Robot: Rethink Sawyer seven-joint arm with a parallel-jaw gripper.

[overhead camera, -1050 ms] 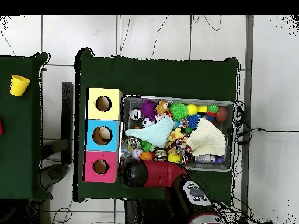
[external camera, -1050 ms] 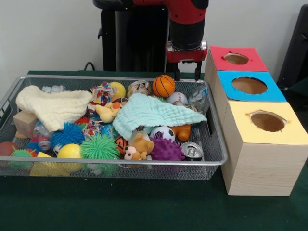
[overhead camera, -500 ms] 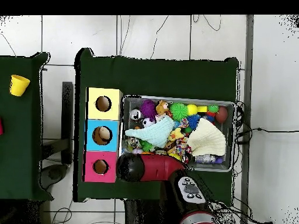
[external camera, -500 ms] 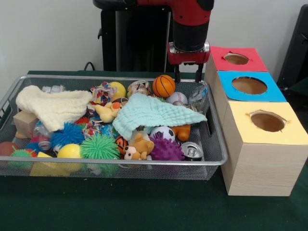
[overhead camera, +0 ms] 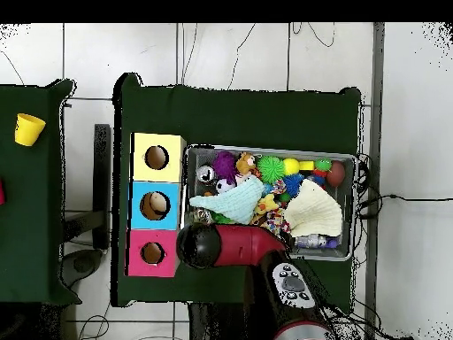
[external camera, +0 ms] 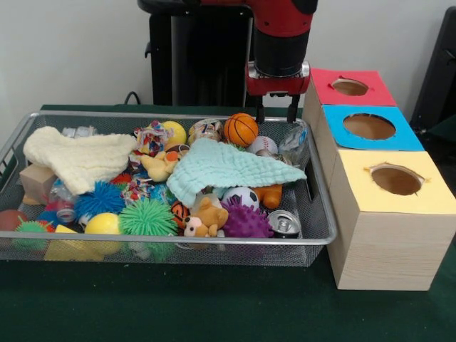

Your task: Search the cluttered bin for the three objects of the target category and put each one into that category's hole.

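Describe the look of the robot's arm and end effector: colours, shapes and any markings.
The arm is a thick cylinder, red above and black below, ending in a red block with a silver band. Under it the end effector has two short, thin black fingers. From overhead, the arm is red with a round black end and a black panel with pale round buttons near its base.

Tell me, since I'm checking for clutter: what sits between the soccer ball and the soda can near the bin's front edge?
In the front view, a purple spiky ball lies between the soccer ball and the soda can.
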